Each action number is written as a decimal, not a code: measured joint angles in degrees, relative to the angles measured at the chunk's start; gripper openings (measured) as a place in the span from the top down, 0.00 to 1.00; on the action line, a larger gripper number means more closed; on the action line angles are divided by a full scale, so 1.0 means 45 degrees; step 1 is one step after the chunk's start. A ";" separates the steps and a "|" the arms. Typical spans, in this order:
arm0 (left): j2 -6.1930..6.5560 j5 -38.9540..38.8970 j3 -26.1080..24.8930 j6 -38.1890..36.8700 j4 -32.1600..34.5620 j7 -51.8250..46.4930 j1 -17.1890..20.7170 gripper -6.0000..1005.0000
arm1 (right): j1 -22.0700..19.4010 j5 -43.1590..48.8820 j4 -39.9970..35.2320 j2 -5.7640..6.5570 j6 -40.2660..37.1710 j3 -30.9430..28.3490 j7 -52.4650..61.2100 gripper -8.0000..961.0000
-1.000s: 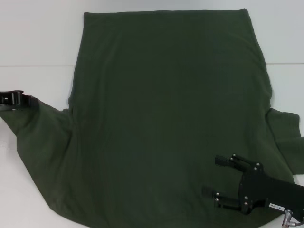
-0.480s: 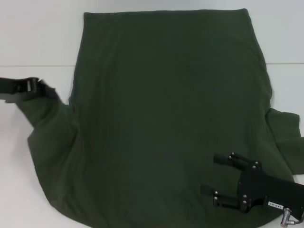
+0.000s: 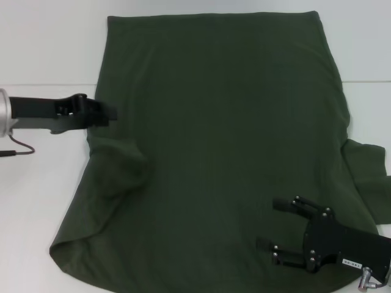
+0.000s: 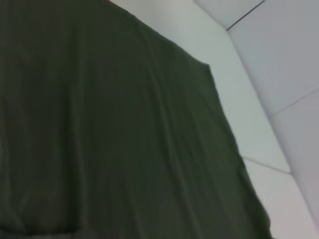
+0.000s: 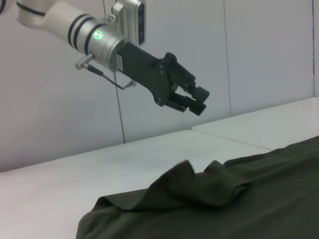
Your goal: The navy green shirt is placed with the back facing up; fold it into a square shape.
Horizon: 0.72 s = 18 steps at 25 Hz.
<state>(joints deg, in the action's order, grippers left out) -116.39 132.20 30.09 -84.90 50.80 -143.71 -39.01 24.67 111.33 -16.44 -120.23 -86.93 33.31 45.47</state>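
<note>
The navy green shirt lies spread with its plain back up, filling most of the white table. Its left sleeve lies folded inward in a rumpled heap on the body, also seen as a raised crease of the sleeve. My left gripper hangs above the shirt's left edge, nearly closed and holding nothing; the right wrist view shows the left gripper well clear of the cloth. My right gripper stands open over the shirt's near right part. The left wrist view shows shirt cloth, white table and wall.
The right sleeve sticks out flat toward the table's right side. Bare white table shows to the left of the shirt, with a seam line across it. A thin cable hangs by the left arm.
My left gripper carried the left sleeve rightward over the shirt body and let it go; the sleeve now lies folded on the body. The right gripper has barely moved.
</note>
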 joint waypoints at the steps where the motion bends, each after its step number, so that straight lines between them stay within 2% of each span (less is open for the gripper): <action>1: 0.0007 -0.0185 -0.0029 0.0120 -0.0285 0.0066 0.0024 0.89 | 0.0020 -0.0002 0.0028 0.0000 0.0006 0.0000 -0.0006 0.06; 5: 0.0145 -0.1264 -0.0082 0.0045 -0.1407 0.0665 0.0114 0.77 | 0.0045 -0.0023 0.0047 0.0002 0.0034 0.0000 -0.0016 0.07; 9: 0.0159 -0.2754 -0.0116 -0.0903 -0.1599 0.3220 0.0672 0.60 | 0.0010 -0.0054 0.0043 0.0024 0.0057 -0.0094 -0.0002 0.07; 10: 0.0081 -0.3281 -0.0127 -0.1458 -0.1558 0.4509 0.0944 0.56 | -0.0015 -0.0068 0.0035 0.0029 0.0058 -0.0138 0.0025 0.07; 11: -0.0092 -0.3947 -0.0129 -0.2451 -0.1469 0.6786 0.1395 0.51 | -0.0044 -0.0082 0.0033 0.0044 0.0060 -0.0226 0.0064 0.07; 12: -0.0092 -0.3947 -0.0129 -0.2451 -0.1469 0.6786 0.1395 0.45 | -0.0054 -0.0090 0.0030 0.0047 0.0060 -0.0306 0.0097 0.07; 14: -0.0444 -0.4273 -0.0037 -0.3472 -0.1168 0.9546 0.2045 0.31 | -0.0075 -0.0102 0.0001 0.0059 0.0044 -0.0660 0.0305 0.07; 18: -0.1246 -0.3938 0.1033 -0.3820 -0.0401 1.3381 0.3381 0.31 | -0.0136 -0.0109 -0.0347 0.0154 -0.0138 -0.1439 0.1438 0.07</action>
<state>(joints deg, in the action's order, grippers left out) -121.99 114.48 34.74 -102.08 48.99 -83.50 -23.80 24.06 110.84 -18.00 -119.54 -87.54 26.83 51.94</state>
